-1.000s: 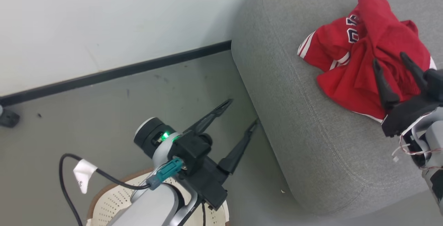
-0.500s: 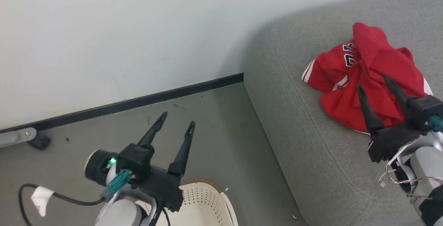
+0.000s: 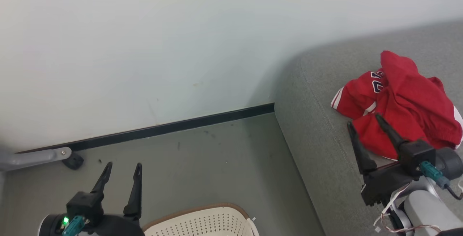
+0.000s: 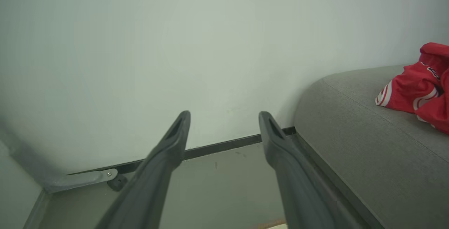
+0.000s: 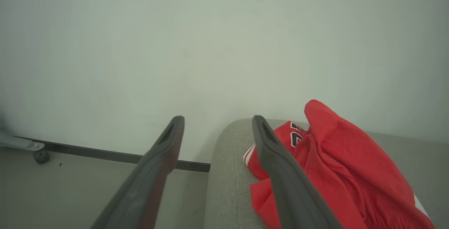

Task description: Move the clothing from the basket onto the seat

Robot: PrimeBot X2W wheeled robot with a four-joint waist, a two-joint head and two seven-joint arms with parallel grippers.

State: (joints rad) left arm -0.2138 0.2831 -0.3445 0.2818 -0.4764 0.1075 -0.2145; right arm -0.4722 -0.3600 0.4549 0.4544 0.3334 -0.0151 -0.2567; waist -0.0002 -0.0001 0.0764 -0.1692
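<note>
Clothing point(image 3: 405, 120), red, crumpled on grey seat point(image 3: 318, 138) at right. Just on near side, right gripper point(image 3: 364, 120), fingers spread wide, gripping nothing. At near left, left gripper point(image 3: 123, 164), equally wide and empty, beside basket point(image 3: 195, 210) on floor point(image 3: 217, 163).

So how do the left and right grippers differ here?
The left gripper hangs above the floor beside the basket; the right gripper is by the seat. The left is well clear of the red clothing; the right one's tips overlap it in the head view. Both have jaws open, holding nothing.
</note>
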